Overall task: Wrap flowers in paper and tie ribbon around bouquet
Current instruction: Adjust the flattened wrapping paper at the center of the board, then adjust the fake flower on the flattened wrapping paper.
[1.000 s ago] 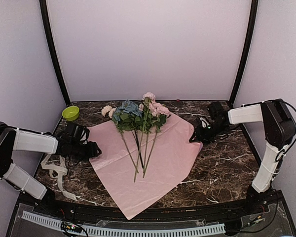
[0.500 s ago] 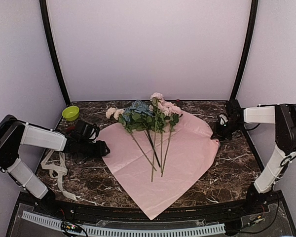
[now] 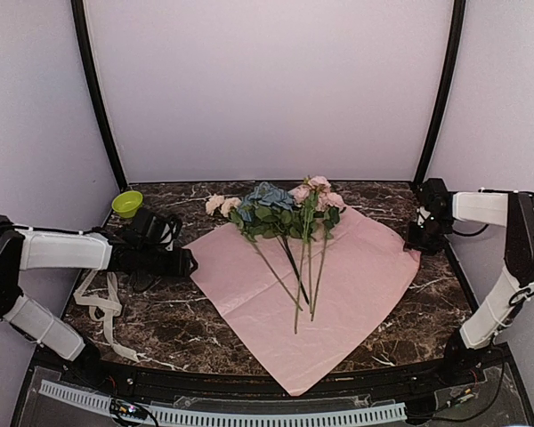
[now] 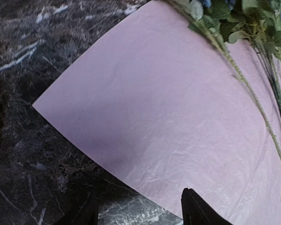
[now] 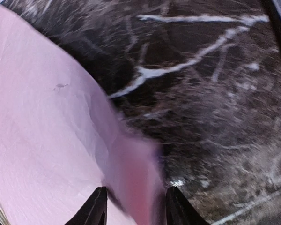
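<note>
Centrally, one paper lies on the bench with one bunch of flowers atop. The left gripper, jaws apart, sits beside its left corner; the right gripper, jaws apart, straddles its right corner. One ribbon lies leftward.

Top view: fixed high behind the near edge, looking down and forward over the whole bench. Left wrist view: close and low, facing right over the left corner of the paper toward the flowers. Right wrist view: closer still, motion-blurred, over the paper's right corner; all three share that sheet.
</note>
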`<state>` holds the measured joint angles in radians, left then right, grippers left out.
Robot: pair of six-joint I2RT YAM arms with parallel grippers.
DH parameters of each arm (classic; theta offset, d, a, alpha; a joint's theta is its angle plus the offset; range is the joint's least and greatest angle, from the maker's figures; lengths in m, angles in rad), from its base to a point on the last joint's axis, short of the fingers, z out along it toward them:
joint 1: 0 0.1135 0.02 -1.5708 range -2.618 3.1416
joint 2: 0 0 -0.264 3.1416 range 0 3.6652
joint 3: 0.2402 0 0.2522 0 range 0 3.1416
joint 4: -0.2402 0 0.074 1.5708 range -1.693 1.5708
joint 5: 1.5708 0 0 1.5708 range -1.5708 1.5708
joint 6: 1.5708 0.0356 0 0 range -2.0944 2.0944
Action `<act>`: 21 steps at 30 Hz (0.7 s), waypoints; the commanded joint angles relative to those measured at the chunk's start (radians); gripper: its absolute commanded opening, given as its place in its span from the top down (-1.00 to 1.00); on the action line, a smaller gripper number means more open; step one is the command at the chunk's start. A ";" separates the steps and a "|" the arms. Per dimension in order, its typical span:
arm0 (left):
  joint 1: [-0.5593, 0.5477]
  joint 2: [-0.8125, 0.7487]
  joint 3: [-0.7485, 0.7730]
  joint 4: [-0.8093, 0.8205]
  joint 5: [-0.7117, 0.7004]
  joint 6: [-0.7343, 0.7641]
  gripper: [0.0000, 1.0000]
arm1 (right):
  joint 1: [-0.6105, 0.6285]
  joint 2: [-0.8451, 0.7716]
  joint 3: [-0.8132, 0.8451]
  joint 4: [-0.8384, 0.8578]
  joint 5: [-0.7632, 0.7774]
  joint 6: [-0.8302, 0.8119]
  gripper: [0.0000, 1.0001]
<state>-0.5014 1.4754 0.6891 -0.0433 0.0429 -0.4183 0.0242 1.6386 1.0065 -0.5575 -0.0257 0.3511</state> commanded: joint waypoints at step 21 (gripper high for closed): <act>-0.015 0.637 0.876 -0.325 -0.200 0.286 0.01 | 0.419 0.374 0.488 0.095 0.155 0.024 0.27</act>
<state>-0.5301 2.0373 1.4231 -0.2535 -0.0734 -0.1932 0.4290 1.9167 1.3796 -0.4603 0.0975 0.3946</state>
